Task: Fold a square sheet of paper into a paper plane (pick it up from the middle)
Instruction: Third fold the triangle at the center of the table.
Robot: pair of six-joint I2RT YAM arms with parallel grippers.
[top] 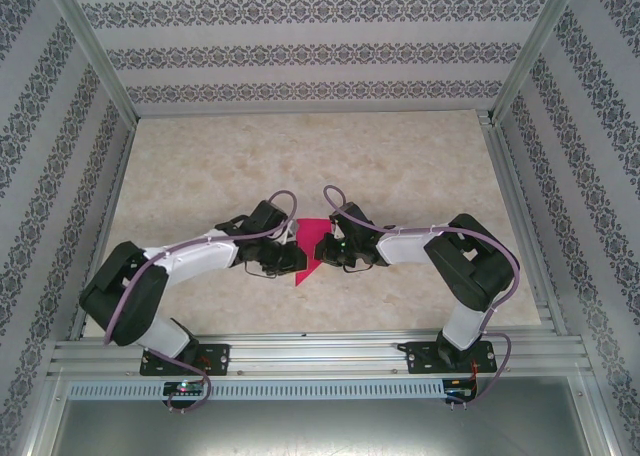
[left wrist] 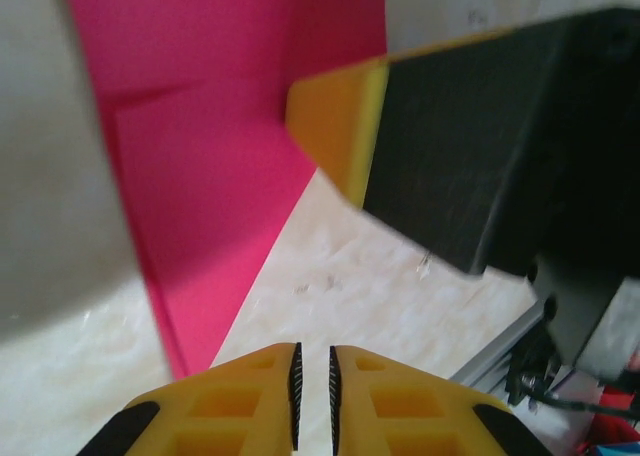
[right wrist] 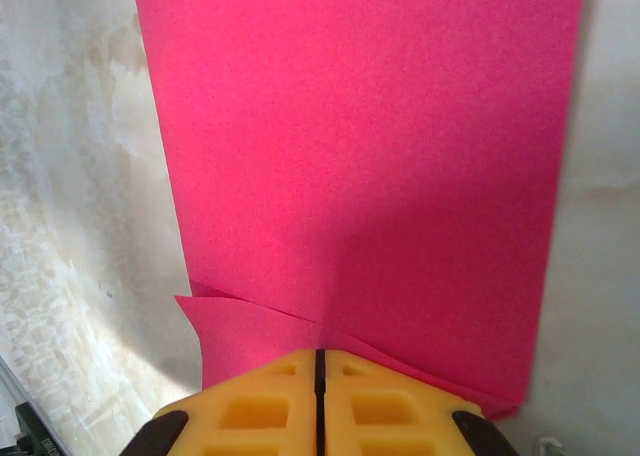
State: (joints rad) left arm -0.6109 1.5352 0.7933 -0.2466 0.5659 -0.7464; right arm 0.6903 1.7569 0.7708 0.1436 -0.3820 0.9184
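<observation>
Right now the folded pink paper (top: pixel 309 248) lies flat on the bench between both arms, long way pointing to the near edge, the right tool (right wrist: pixel 320 361) pressing on its layered edge and the left tool (left wrist: pixel 313 376) closed, empty, just beside it.

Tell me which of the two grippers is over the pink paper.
The right gripper: its shut yellow fingers sit over the folded pink paper's layered edge. The left gripper, nearly shut, hovers over bare table beside the paper's tip.
</observation>
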